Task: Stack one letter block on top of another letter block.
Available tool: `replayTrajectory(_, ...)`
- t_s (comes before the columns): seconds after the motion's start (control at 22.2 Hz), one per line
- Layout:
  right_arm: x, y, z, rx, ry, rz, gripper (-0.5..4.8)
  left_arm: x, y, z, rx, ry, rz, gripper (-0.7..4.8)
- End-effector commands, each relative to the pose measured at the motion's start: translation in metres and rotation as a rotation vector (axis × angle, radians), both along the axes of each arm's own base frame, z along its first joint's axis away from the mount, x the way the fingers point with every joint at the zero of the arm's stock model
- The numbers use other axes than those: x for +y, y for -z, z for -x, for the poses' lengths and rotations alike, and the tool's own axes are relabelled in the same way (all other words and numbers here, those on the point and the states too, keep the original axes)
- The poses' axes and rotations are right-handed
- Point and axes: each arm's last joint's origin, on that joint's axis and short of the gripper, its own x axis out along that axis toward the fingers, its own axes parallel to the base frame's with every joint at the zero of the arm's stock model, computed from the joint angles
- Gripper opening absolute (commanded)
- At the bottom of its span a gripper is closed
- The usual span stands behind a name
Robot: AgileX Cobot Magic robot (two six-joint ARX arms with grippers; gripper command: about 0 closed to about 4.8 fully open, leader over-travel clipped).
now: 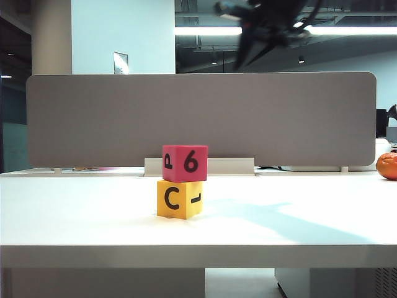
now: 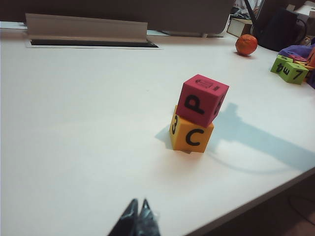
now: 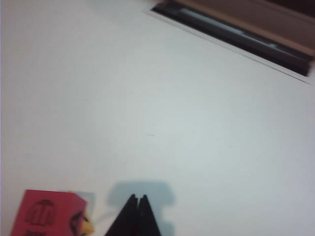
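As the red-pink block (image 1: 185, 162) sat slightly askew on the yellow block (image 1: 179, 198), the right gripper (image 3: 137, 198) hung above, fingers pinched together, empty. Left gripper (image 2: 138, 204), likewise pinched, stood well short of the stack. Judgement: retreat clear, avoid nudging the stack.

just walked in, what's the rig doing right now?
Block stacking, and the stack looks done. The red-pink block marked "6" and "P" sits on the yellow block marked "C" and "L", turned a little off square, on the white table. Neither gripper holds anything. The right gripper is shut and empty, up above the table beside the stack. The left gripper is shut too, low over the table, well short of the blocks.
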Motion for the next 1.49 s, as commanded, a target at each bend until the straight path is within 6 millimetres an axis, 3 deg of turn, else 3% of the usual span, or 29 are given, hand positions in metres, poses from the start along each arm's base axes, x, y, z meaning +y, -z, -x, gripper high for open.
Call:
replayTrajectory(0.05, -0.019, -0.013, 0.005, -0.021, 0.025, 0.025, -0.06, 0.000, -0.001, 0.000, 0.004, 0.008, 0.004, -0.06)
replayTrajectory(0.23, -0.050, -0.024, 0.017, -0.044, 0.095, 0.011, -0.06, 0.000, -0.001, 0.000, 0.004, 0.008, 0.003, -0.06)
replayTrajectory(0.45, -0.078, -0.008, 0.048, -0.083, 0.151, -0.003, -0.06, 0.000, -0.001, 0.000, 0.005, 0.009, 0.004, -0.06)
replayTrajectory(0.77, -0.096, 0.006, 0.097, -0.176, 0.229, -0.001, -0.06, 0.000, 0.001, 0.000, 0.018, 0.005, 0.003, -0.06)
replayTrajectory(1.04, -0.115, 0.009, 0.147, -0.286, 0.309, -0.038, -0.06, 0.007, -0.005, -0.003, -0.044, -0.245, -0.024, -0.06)
replayTrajectory(1.22, -0.121, 0.018, 0.164, -0.262, 0.345, -0.065, -0.06, 0.011, -0.014, -0.005, -0.139, -0.399, -0.019, -0.06)
replayTrajectory(1.49, -0.127, 0.040, 0.180, -0.206, 0.389, -0.072, -0.06, 0.011, -0.020, -0.004, -0.202, -0.418, -0.005, -0.06)
